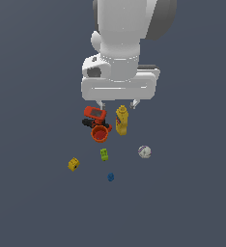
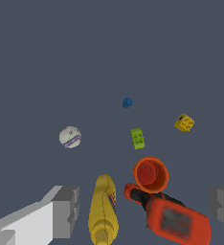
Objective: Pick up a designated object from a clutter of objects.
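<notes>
wrist view: jaws spread wide, seemingly empty, well apart from blue piece (image 2: 127, 102).

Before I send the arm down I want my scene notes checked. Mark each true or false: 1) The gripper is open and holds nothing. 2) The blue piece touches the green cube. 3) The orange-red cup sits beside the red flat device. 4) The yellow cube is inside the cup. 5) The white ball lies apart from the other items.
1) True: the gripper is open, nothing between its fingers.
2) False: the blue piece lies alone, clear of the green cube.
3) True: the orange-red cup is right by the red flat device.
4) False: the yellow cube rests on the floor, away from the cup.
5) True: the white ball touches nothing.
</notes>
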Robot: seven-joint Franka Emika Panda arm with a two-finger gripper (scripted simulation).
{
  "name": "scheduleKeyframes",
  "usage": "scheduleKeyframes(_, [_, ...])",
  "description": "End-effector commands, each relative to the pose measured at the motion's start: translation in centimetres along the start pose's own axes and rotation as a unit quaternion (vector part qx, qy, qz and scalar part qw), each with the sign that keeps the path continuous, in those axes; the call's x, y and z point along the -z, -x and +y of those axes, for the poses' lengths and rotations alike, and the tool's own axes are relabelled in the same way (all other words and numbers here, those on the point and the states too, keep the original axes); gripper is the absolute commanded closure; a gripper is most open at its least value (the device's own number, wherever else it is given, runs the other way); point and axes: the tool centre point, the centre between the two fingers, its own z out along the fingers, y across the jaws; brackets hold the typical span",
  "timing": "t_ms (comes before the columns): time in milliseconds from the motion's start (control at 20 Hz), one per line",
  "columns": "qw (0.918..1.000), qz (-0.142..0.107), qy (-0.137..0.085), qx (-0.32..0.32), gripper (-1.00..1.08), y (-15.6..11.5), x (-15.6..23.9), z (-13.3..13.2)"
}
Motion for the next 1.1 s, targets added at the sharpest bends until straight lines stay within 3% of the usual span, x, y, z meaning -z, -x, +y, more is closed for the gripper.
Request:
scheduleKeyframes(0, [1.0000, 0.000, 0.000, 0.000, -0.92, 0.0, 0.0, 0.0])
scheduleKeyframes(450, [0.9999, 0.005, -0.014, 0.001, -0.92, -0.6, -0.2, -2.1])
scheduleKeyframes(1050, [0.9998, 0.003, -0.013, 0.015, -0.92, -1.4, -1.2, -1.8])
